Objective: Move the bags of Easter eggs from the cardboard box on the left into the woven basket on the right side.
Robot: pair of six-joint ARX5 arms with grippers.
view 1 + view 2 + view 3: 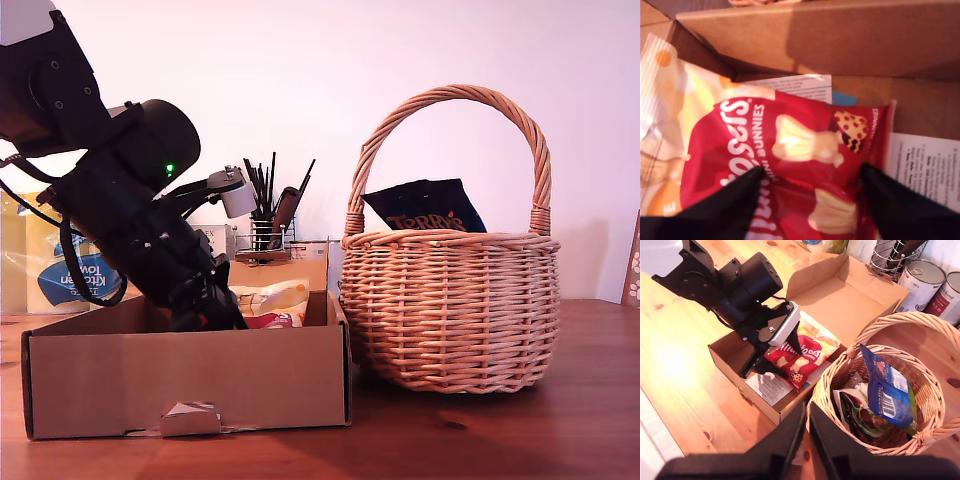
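Note:
The cardboard box (pixel 190 385) stands at the exterior view's left. My first gripper (pixel 215 315) reaches down into it. Its fingers stand open on either side of a red Maltesers bag (pixel 805 145) and press on the bag's face. The bag's one end is cream and orange. The woven basket (pixel 450 310) stands at the exterior view's right. A dark blue Terry's bag (pixel 425 210) sticks up out of it, above a white-and-green bag (pixel 860 415). My second gripper (pixel 807 425) hangs shut and empty above the gap between the box and the basket's rim (pixel 920 325).
Printed paper leaflets (pixel 770 385) lie on the box floor. Behind the box are a Kitchen Towel pack (pixel 70 275) and a wire holder of dark utensils (pixel 265 215). Two tins (pixel 922 282) stand beyond the basket. All of it rests on a wooden table (pixel 500 430).

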